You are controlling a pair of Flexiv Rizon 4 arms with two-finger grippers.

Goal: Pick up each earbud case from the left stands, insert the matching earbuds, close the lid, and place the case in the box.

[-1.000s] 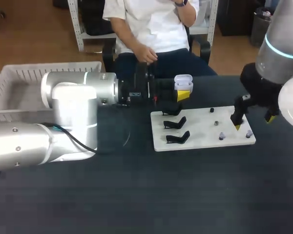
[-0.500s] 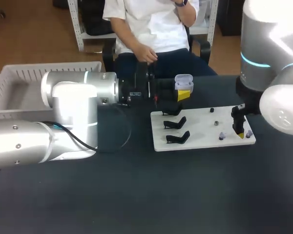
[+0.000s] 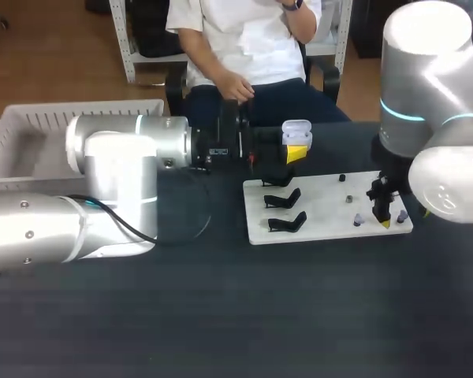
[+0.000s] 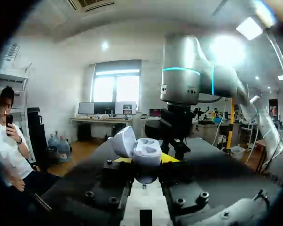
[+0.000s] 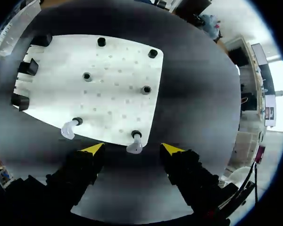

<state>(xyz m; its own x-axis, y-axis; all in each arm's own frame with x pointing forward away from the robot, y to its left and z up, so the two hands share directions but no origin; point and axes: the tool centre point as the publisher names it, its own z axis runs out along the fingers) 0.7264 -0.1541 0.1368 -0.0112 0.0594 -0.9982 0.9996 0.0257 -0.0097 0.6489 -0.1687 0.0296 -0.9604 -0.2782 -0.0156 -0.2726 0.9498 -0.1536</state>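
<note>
My left gripper [image 3: 296,151] is shut on a white earbud case [image 3: 296,134], held with its lid open above the far left corner of the white board [image 3: 323,224]. In the left wrist view the case [image 4: 142,151] sits between the yellow tips of that gripper [image 4: 144,161]. My right gripper [image 3: 382,211] hangs low over the board's right end. In the right wrist view it [image 5: 132,149] stands open, with a white earbud [image 5: 133,146] on its peg between the fingers, untouched. A second earbud [image 5: 69,130] sits on a peg beside it.
Three black stands [image 3: 284,201] line the board's left side, all bare. Several empty pegs [image 5: 145,89] dot the board [image 5: 108,66]. A white basket [image 3: 24,142] stands at the far left, behind my left arm.
My right arm has swung left and down from past the board's right edge to straddle the earbud, its fingers drawing closer together. The left arm and its case have not moved.
</note>
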